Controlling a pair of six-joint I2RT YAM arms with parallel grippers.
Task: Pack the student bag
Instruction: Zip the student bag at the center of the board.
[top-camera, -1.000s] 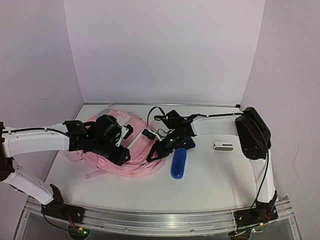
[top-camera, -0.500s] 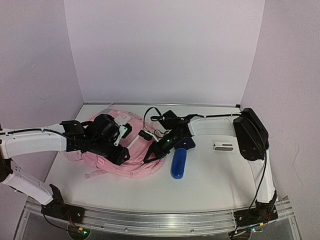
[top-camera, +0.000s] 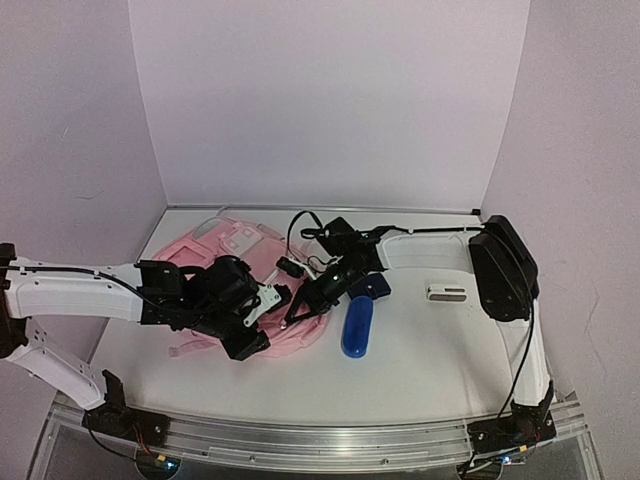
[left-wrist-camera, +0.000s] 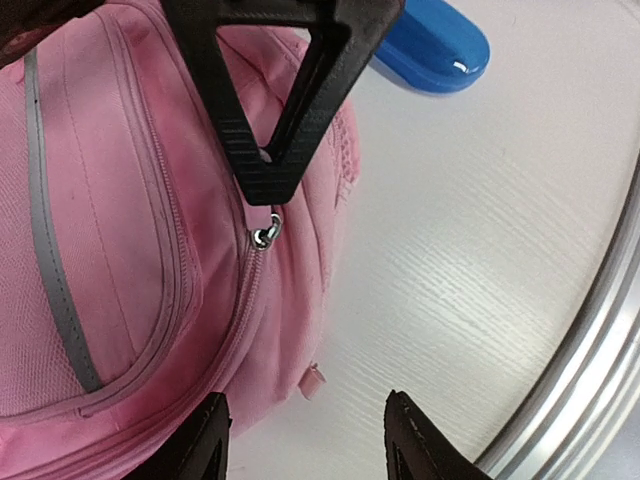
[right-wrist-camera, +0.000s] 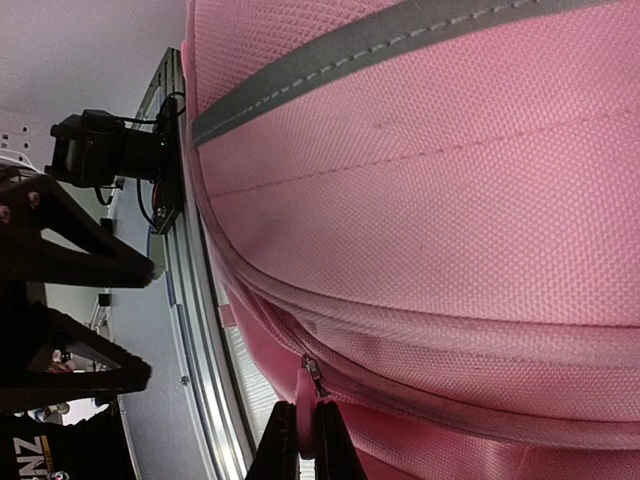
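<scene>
Your right gripper (right-wrist-camera: 302, 420) was clamped fully shut on the pink zip pull (right-wrist-camera: 304, 388) of the student bag (right-wrist-camera: 450, 200), with the tab pinched flat between the two fingertips. Directly past the tips sat the metal slider (left-wrist-camera: 263, 236) on a curved zip line. Ahead of the gripper, the bag's pink mesh fabric and a grey strip filled the wrist view.

Your left gripper (left-wrist-camera: 305, 400) stood roughly half open and held nothing. Between its fingers (left-wrist-camera: 200, 450) you could see the bag's edge and bare table (left-wrist-camera: 480, 260). I could not tell whether either finger touched the fabric. Just ahead of it was your right gripper's black tip, so the two grippers were close together over the same side of the bag.

The bag lay flat on the table under both grippers. A blue case (top-camera: 357, 328) lay just beside your right gripper, on the side away from the bag. Well beyond the case was a small white object (top-camera: 446, 293).
</scene>
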